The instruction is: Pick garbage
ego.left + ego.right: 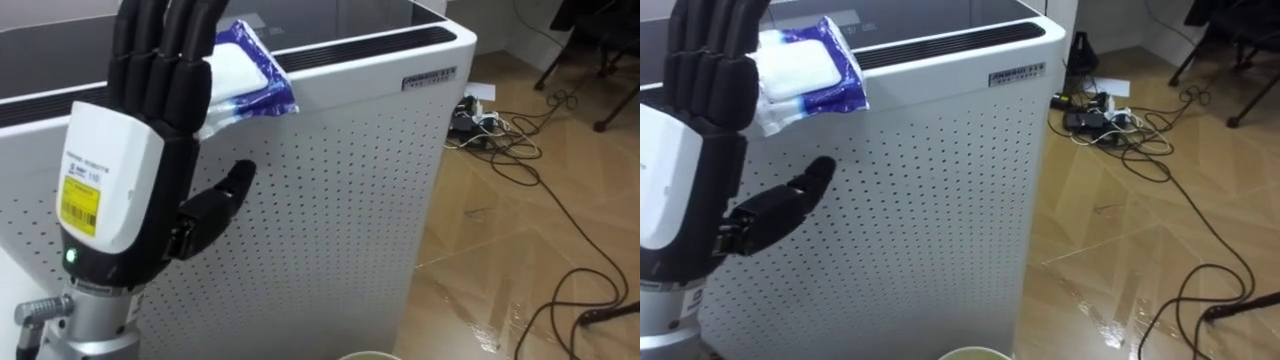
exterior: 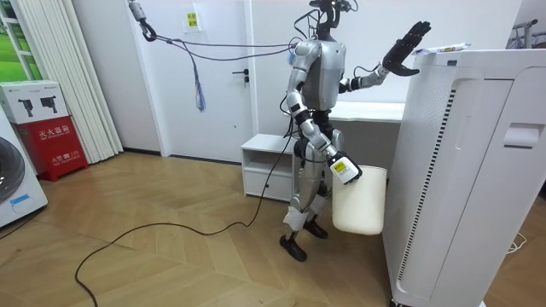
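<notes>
Straight-fingered left robot hand [image 1: 680, 160] beside blue-white packet [image 1: 805, 72] atop perforated white cabinet [image 1: 940, 200].

Partly hidden behind left hand [image 1: 110, 180]: wipes packet [image 1: 255, 65]; bin [image 1: 365, 355] cut off by bottom edge.

I get bright, even indoor light in every view, with no hard shadows anywhere. The white perforated unit [image 1: 330, 200] is lit flat across its face, and the black fingers [image 1: 160, 50] of my left hand [image 1: 140, 150] read dark against it. The wooden floor [image 1: 520, 250] carries pale streaks of glare near the unit's foot. The unit's dark top [image 1: 300, 25] shows faint reflections.
</notes>
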You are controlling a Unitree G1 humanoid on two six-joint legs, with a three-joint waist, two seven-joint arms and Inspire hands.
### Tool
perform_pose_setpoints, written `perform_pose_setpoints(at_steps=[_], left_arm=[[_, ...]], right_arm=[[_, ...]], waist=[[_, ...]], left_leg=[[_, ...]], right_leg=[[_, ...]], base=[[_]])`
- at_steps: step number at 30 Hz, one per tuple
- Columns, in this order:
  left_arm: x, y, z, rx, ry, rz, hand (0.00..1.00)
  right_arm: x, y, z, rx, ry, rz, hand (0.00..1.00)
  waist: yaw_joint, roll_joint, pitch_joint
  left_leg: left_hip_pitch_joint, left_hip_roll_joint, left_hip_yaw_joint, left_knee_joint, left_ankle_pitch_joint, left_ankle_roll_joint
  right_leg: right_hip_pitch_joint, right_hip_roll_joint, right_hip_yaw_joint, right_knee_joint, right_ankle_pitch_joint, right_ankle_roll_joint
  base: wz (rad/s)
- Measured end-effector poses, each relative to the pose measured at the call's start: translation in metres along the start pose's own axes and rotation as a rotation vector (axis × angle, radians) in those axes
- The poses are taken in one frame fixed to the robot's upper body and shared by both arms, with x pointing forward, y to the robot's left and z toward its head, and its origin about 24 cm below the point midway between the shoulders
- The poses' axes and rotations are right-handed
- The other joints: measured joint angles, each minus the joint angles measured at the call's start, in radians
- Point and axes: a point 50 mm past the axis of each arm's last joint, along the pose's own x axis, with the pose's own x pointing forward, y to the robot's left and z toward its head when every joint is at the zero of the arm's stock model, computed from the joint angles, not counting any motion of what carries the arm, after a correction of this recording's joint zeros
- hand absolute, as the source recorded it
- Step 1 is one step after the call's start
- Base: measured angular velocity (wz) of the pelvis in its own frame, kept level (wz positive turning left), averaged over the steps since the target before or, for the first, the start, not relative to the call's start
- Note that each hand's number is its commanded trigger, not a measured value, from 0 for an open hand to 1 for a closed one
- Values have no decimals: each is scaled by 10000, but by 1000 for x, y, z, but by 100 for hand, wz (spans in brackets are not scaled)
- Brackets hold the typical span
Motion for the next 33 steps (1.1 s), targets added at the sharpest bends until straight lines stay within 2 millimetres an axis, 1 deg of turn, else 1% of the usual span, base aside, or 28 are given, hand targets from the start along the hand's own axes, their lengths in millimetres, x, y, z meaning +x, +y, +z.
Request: perform_pose_setpoints(at_steps=[4,7,8,11,17,22,25,28,33], left_arm=[[0,0,-2,211,76,-214,0],[0,0,-4,321,184,-269,0],[0,1,-5,392,225,-266,0],[0,3,-9,636,306,-336,0],[0,1,-12,762,475,-736,0],[-2,-2,-13,777,605,-1289,0],[-5,-5,-15,762,858,-1644,0],[-10,-7,-16,694,1048,-2149,0],[-9,-8,-17,767,1172,-2439,0]], right_arm=[[0,0,0,3,-8,0,100],[0,-1,0,-7,22,2,100],[0,-1,0,-13,41,20,100],[0,-1,-2,-27,212,102,100],[-1,-4,2,-344,236,272,100],[-1,-6,10,-585,-65,398,100],[-1,-7,10,-619,-95,416,100],[-2,-9,11,-495,-83,280,100],[-3,-10,9,-467,62,242,100]], waist=[[11,33,-16],[14,68,-1],[19,90,10],[19,129,6],[-7,286,12],[-57,253,32],[-61,214,52],[-25,204,46],[-54,208,35]], left_leg=[[89,2,1,-23,1,-2],[186,2,1,-38,1,-2],[250,1,12,-104,15,-20],[343,-6,13,-346,135,-53],[337,4,-27,-504,203,-95],[341,2,-22,-563,203,-96],[338,2,14,-608,204,-96],[345,2,55,-648,206,-96],[344,12,66,-648,229,-97]], right_leg=[[76,0,-3,1,0,0],[168,0,0,-6,0,0],[196,-2,9,-3,0,1],[193,-9,9,-5,9,-11],[147,16,-7,-85,15,-21],[170,19,5,-202,22,-34],[170,20,5,-248,22,-34],[182,22,5,-294,25,-36],[191,29,6,-294,53,-43]], base=[[0],[0],[0],[0],[0],[0],[0],[0],[0]])
